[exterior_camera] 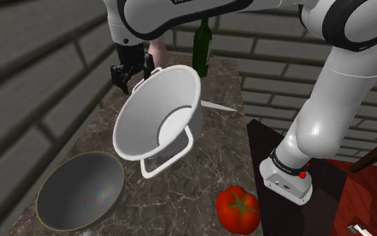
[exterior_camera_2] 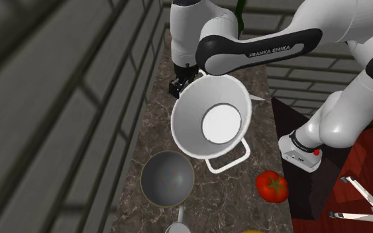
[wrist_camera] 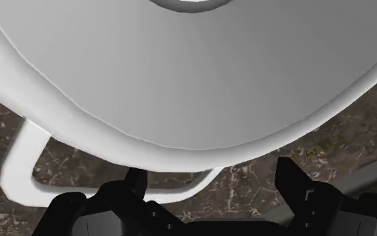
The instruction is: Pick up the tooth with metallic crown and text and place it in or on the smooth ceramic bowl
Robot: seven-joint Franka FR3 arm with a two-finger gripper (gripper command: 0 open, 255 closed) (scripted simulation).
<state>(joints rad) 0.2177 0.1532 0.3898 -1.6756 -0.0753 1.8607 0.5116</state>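
Note:
My black gripper [exterior_camera: 130,78] [exterior_camera_2: 179,87] hangs open at the far end of the dark marble counter [exterior_camera: 210,171], close to the rim of a big white pot [exterior_camera: 155,114] [exterior_camera_2: 211,119] that lies tilted with its mouth up. In the wrist view the gripper [wrist_camera: 213,182] looks at the pot's inner wall [wrist_camera: 193,87] and loop handle [wrist_camera: 19,167], with nothing between the fingers. A pale pink tooth-like shape [exterior_camera: 157,51] stands just behind the gripper, partly hidden by the arm. The smooth grey bowl [exterior_camera: 80,191] [exterior_camera_2: 167,177] rests at the counter's near end, past the pot.
A green bottle [exterior_camera: 202,47] stands at the far end of the counter. A red tomato [exterior_camera: 237,209] [exterior_camera_2: 271,186] lies near the stand. A white pointed blade [exterior_camera: 219,106] sticks out beside the pot. A brick wall [exterior_camera: 26,80] runs along the shoulder view's left.

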